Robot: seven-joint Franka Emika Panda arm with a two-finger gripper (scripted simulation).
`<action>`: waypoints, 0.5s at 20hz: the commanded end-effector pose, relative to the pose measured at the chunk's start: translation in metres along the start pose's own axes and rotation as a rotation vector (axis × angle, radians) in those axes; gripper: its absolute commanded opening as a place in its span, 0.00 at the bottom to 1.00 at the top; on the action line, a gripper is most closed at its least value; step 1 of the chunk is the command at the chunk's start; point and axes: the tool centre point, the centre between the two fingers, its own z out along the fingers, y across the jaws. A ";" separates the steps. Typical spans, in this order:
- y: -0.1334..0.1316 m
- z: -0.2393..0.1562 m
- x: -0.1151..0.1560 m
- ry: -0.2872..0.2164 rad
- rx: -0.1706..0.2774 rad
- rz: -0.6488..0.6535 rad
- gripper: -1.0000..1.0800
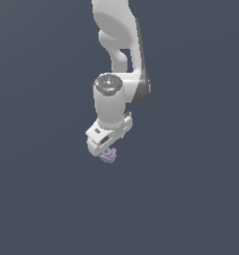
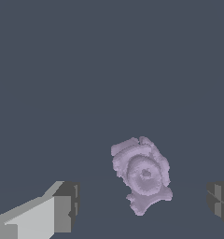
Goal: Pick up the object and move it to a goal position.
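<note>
Fingers (image 2: 62, 210) spread wide (untouching) flank the lilac object (image 2: 142, 175).

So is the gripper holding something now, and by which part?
Nothing is held. In the wrist view the jaws stand wide apart on either side of the lilac object, with a clear gap at each fingertip. The gripper is open.

A rough, matt lilac surface is shown on the object (image 2: 141, 175); the arm (image 1: 111, 102) is rendered smooth, glossy white.
</note>
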 end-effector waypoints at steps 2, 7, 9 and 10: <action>0.004 0.008 -0.004 -0.001 0.002 -0.089 0.96; 0.010 0.019 -0.010 -0.001 0.005 -0.211 0.96; 0.012 0.023 -0.012 -0.001 0.006 -0.254 0.96; 0.013 0.025 -0.013 -0.001 0.007 -0.274 0.96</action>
